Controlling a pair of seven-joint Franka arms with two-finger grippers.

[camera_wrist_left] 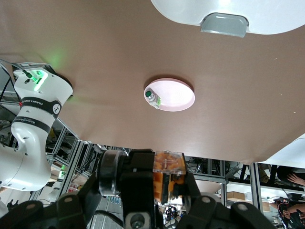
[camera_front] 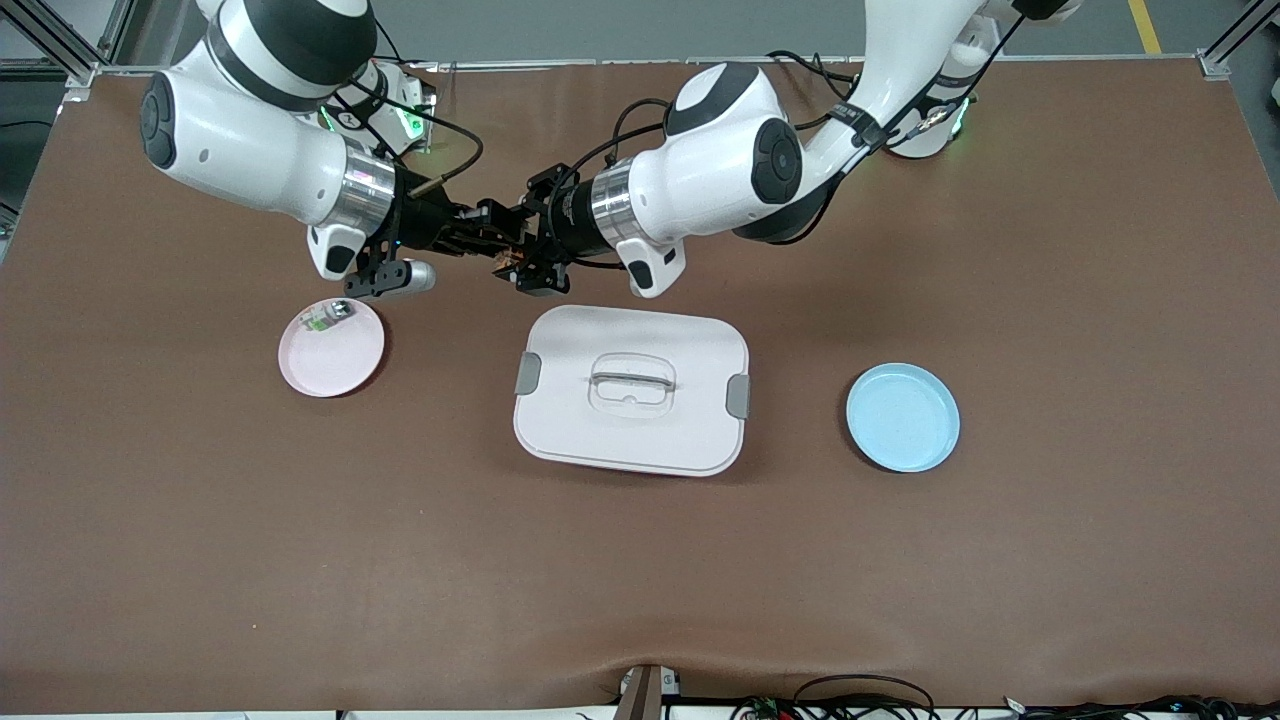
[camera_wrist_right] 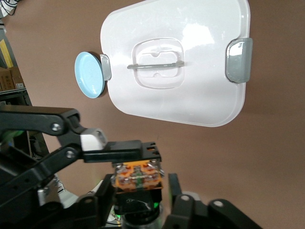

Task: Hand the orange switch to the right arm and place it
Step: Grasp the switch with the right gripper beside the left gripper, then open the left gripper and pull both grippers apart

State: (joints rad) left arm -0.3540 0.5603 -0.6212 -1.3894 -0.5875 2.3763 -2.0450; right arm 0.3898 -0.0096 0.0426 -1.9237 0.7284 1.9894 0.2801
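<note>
Here, over the brown worktop (camera_front: 1050, 560) above the white lidded container (camera_front: 632, 390), the left pincer (camera_front: 512, 262) is gripping the small black-and-orange rocker switch (camera_front: 506, 261), while the right pincer (camera_front: 497, 240) is closing on it too.
</note>
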